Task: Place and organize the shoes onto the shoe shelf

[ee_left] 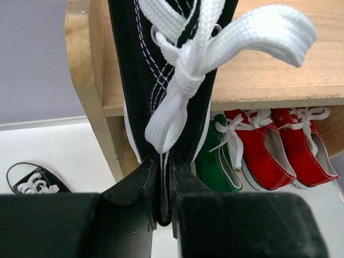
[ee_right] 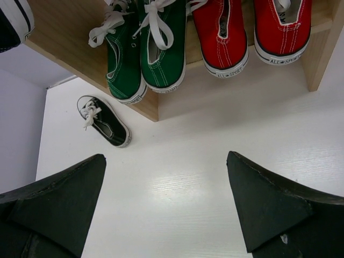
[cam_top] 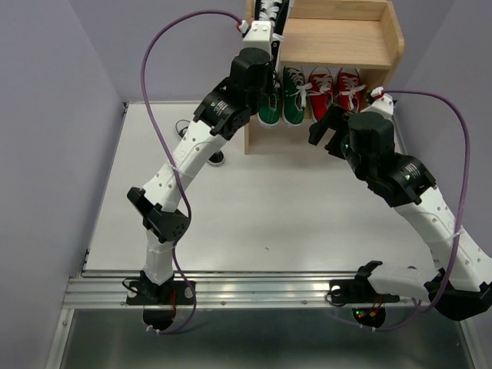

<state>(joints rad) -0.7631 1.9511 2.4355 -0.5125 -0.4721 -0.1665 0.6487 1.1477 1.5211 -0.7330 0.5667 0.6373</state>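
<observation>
Bench: white, carrying the shelf and one loose shoe.

Shelf: stands at the far side of the bench, open front toward the arms.

Lower tier: green pair on the left, red pair on the right. All four shoes lie side by side with heels at the front edge.

Left arm: reaches up to the left end of the top tier.

Left hand: fingers pinched narrow on the near end of a black shoe. The shoe's length runs away from the hand over the top board's left end, laces facing the wrist camera. Whether the sole rests on the board cannot be told.

Right arm: extended toward the shelf front.

Right hand: fingers spread wide, holding nothing, above bare bench in front of the red pair and apart from it.

Second black shoe: lies sole down on the bench, just left of the shelf's left panel.
</observation>
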